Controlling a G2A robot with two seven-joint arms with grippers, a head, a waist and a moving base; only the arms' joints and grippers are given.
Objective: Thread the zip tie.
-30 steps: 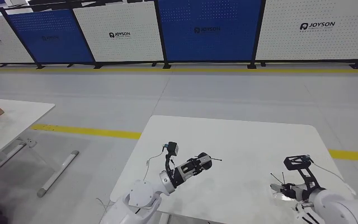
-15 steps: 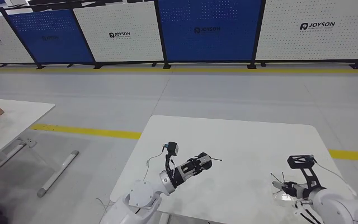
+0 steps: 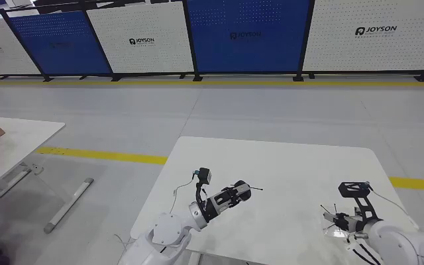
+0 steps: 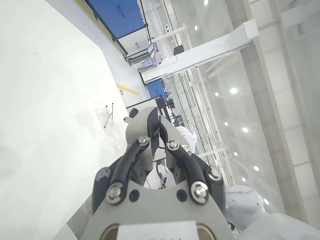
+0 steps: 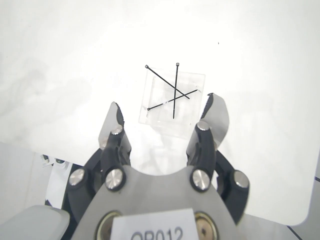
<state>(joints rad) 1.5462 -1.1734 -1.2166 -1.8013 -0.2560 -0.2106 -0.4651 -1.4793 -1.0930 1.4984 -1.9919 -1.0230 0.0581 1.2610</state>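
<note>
The left gripper (image 3: 242, 190) is pinching its fingers together on a black zip tie (image 3: 255, 189) (free end pointing toward 3 o'clock) above the white table (image 3: 278, 159). The right gripper (image 5: 165, 108), fingers spread apart, is hovering over three crossed zip ties (image 5: 175, 89) lying on a clear tray (image 5: 195, 79) at the table's 4 o'clock.

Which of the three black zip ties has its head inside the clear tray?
The zip tie whose head lies nearest the right gripper, over the clear tray. The heads of the other two ties stick out past its rim.
</note>
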